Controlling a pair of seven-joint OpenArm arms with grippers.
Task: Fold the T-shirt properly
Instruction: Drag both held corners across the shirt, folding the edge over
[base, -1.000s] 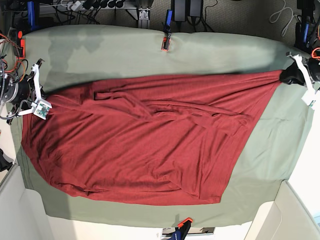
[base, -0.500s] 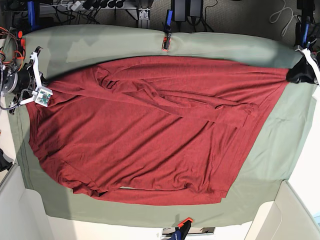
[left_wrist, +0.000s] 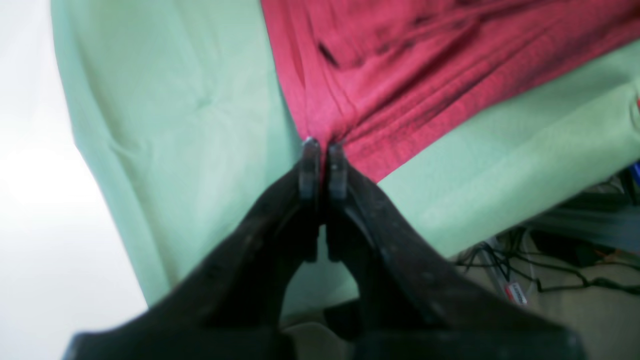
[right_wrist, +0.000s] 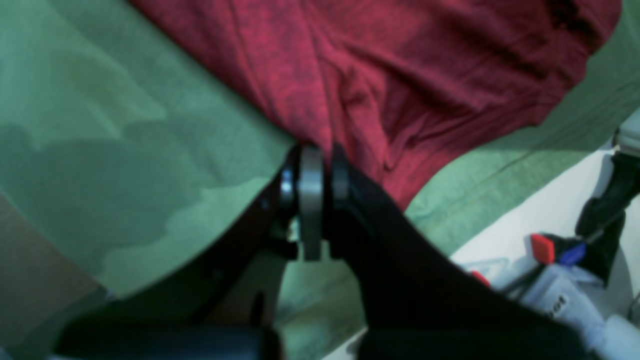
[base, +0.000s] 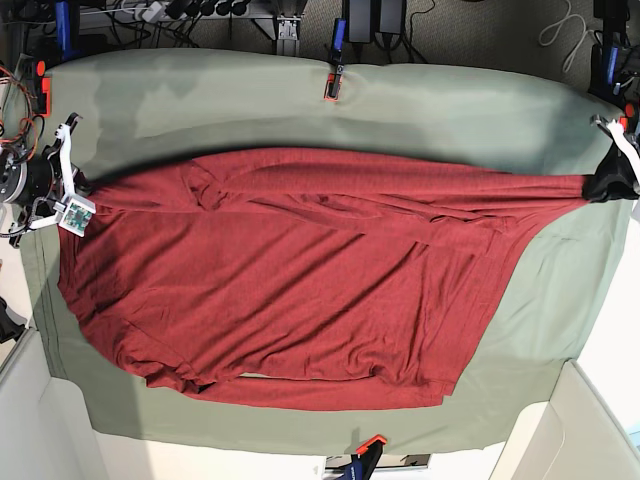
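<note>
The dark red T-shirt (base: 300, 270) lies spread across the sage-green table cloth (base: 400, 110), stretched taut along its far edge between both grippers. My left gripper (base: 590, 185), at the right of the base view, is shut on a bunched corner of the T-shirt (left_wrist: 360, 90); in the left wrist view the left gripper (left_wrist: 323, 150) pinches the fabric at its tips. My right gripper (base: 82, 185), at the left of the base view, is shut on the opposite corner; in the right wrist view the right gripper (right_wrist: 315, 155) clamps the T-shirt (right_wrist: 380, 65).
An orange-and-black clamp (base: 331, 85) holds the cloth at the far edge, another clamp (base: 366, 447) at the near edge. Cables and gear lie beyond the table's far side. White surfaces (base: 610, 400) flank the table's near corners.
The shirt's far edge, flung up toward the far side half a second ago, has dropped back and pulled straight. The left gripper rose a little and the right barely moved, both keeping their hold on the corners.
</note>
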